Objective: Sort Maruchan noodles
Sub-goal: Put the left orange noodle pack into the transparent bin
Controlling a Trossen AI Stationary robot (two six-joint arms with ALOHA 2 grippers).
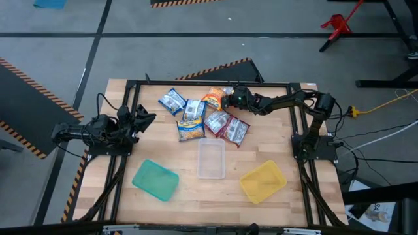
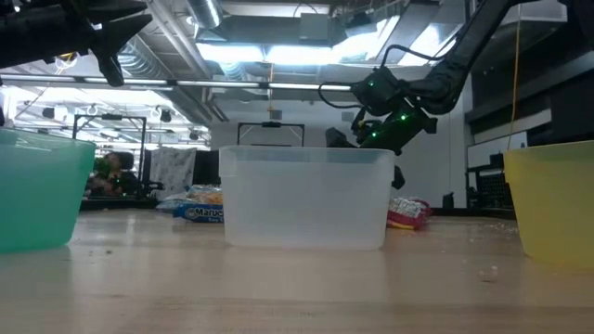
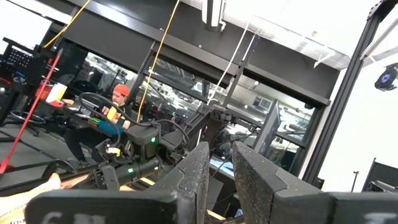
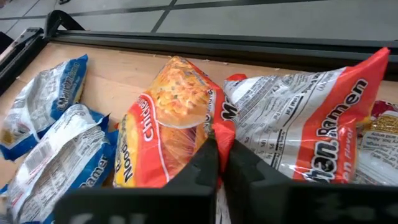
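Several Maruchan noodle packets lie in a loose pile at the table's far middle: blue-white ones, an orange one, a yellow-and-blue one and red-and-silver ones. My right gripper reaches in from the right and hovers, shut, over the seam between the orange and a red-and-silver packet. My left gripper waits at the table's left edge, raised and slightly open, away from the packets. My right gripper's shut fingertips stand right at the orange packet's edge, coming from the table's right and slanting down. Whether they touch the packet I cannot tell. The packet is tilted up among the others, its edge raised at my fingertips.
Three shallow trays stand along the near half of the table: teal on the left, clear in the middle, yellow on the right. A black frame runs around the tabletop. Bare wood lies between the pile and the left arm.
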